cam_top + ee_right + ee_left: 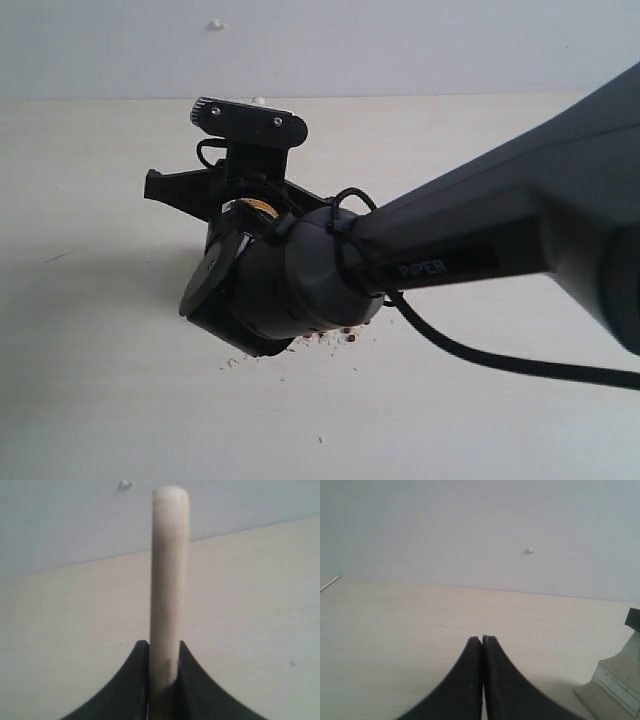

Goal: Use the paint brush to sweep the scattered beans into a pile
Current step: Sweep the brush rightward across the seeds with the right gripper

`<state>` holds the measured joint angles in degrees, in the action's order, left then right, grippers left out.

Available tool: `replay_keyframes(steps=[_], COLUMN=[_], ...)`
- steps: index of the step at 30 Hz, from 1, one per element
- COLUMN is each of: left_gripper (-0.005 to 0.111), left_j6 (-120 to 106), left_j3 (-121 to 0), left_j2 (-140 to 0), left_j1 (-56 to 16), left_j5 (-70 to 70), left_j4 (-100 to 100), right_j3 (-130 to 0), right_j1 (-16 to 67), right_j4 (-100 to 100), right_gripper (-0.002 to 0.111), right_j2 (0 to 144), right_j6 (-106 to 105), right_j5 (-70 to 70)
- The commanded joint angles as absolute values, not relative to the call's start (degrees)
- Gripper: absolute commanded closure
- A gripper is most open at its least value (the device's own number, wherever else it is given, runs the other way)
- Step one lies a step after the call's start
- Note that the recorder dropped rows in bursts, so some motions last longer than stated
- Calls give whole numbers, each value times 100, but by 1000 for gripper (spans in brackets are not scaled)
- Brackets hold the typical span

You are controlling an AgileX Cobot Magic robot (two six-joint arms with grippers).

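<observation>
My right gripper [164,647] is shut on the pale wooden handle of the paint brush [170,570], which shows edge-on and sticks out past the fingertips. In the exterior view the right arm's wrist [290,290] hangs low over the table and hides the brush. A few reddish-brown beans [340,332] with pale crumbs peek out along the wrist's near edge; the rest are hidden. In the left wrist view the brush's shoulder and silver ferrule [617,682] show beside my left gripper [482,639], which is shut on nothing, well above the table.
The pale wooden table [100,400] meets a white wall [400,40] at its far edge. A black cable [480,355] trails from the right arm over the table. Loose crumbs [235,360] lie near the wrist.
</observation>
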<state>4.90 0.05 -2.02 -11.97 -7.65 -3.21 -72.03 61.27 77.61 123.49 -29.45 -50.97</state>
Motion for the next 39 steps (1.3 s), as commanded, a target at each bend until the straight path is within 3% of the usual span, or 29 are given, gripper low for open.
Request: replay_keyframes(steps=[1,8,16,18,24,39], left_gripper=[107,107,107,107,107,107], left_j6=[470,470,470,470,470,470], left_j3=[0,0,0,0,0,0], left_j2=[-162,-162,-162,-162,-162,-162], left_j1=[-1189,-1189,-1189,-1189,-1189,-1189], left_j5=[-762,-762,-762,-762,-762,-762], left_j4=[-366,-366,-366,-366,-366,-366], right_j3=[-7240,-7240,-7018,-6579,-5207,-5010], right_j1=[6130,6130,6130,6130,6130,5951], right_j4=[7956,7872,6198,5688,1311,3174], right_gripper=[108,108,108,108,108,108], right_j2=[12265,12062,11458,11297,11066,11068], right_j6=[-3475,-3578,-3754,-3171,1797,-1250], right_j5=[-5463,-5235,-2545,-2336,-3096,-3336])
